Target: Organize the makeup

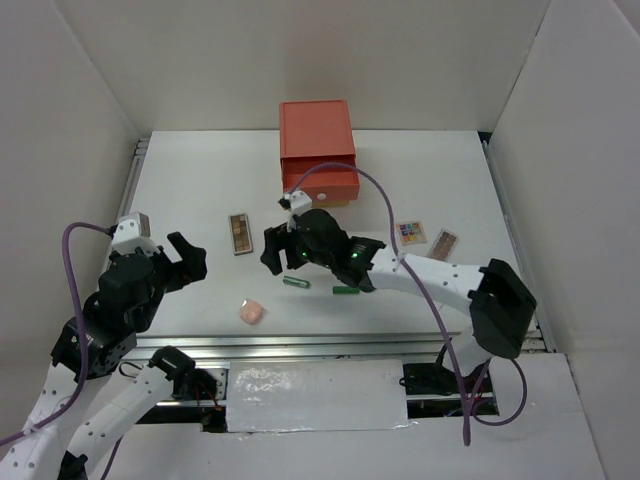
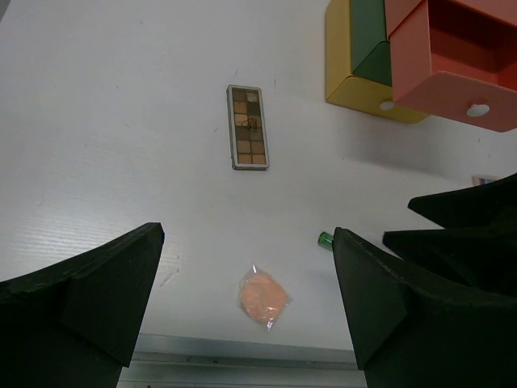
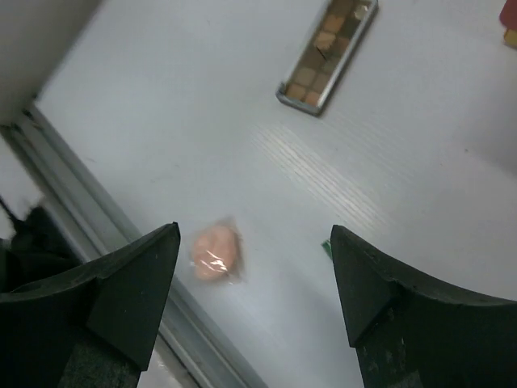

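Fingers (image 3: 105,299) parted — peach puff (image 3: 215,250) below; brown palette (image 3: 327,52) beyond.

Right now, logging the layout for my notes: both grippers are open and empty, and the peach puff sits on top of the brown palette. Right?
Not the puff. The left wrist view shows the peach puff lying on the bare table, apart from the brown palette. The left gripper and right gripper are indeed open and empty.

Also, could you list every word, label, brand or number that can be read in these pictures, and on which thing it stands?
No text can be read anywhere.
The brown palette carries a small gold mark at its middle, too small to read.
On the multicolour palette, any print is too small to tell.
The drawer box shows no lettering.
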You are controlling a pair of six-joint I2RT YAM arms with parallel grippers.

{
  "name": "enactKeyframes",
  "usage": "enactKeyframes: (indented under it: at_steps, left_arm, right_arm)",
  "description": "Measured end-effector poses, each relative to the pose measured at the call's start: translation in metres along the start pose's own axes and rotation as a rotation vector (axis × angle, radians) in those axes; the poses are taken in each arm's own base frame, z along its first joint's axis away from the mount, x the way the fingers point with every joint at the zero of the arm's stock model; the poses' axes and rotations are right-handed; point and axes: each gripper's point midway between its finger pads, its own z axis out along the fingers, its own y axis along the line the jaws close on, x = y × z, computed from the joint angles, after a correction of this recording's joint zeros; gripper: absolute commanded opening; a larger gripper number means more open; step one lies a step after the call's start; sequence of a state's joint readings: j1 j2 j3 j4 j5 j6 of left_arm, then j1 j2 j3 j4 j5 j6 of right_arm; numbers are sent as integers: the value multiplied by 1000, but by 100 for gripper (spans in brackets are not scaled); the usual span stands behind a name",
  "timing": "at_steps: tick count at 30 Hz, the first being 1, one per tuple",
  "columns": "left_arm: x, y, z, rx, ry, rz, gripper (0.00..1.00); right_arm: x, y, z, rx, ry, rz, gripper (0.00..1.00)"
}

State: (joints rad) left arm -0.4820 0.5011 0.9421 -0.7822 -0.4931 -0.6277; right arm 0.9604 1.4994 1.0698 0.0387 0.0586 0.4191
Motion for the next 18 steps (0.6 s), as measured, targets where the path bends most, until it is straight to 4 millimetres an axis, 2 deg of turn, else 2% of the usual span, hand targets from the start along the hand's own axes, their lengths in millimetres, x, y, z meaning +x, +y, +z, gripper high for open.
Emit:
enactKeyframes:
  at_steps: [2,4,8,12,16,18]
  left_arm:
    - [0,0,0,0,0,0,99]
    - [0,0,0,0,0,0,99]
    - [0,0,0,1,0,0,99]
    - [0,0,0,1,0,0,99]
    - [0,0,0,1,0,-1,99]
    - [0,0,-1,2,-3,-2,99]
  right_arm:
    - [19,-6,12,44,82,-71,83]
    - [45,-25,24,108,181,-128,83]
    - [100,-62,27,204,373,-206,83]
    - [121,-74,28,220,450,-251,80]
    - [134,-78,39,217,499,-271,73]
    - [144,-80,41,213,529,-274,66]
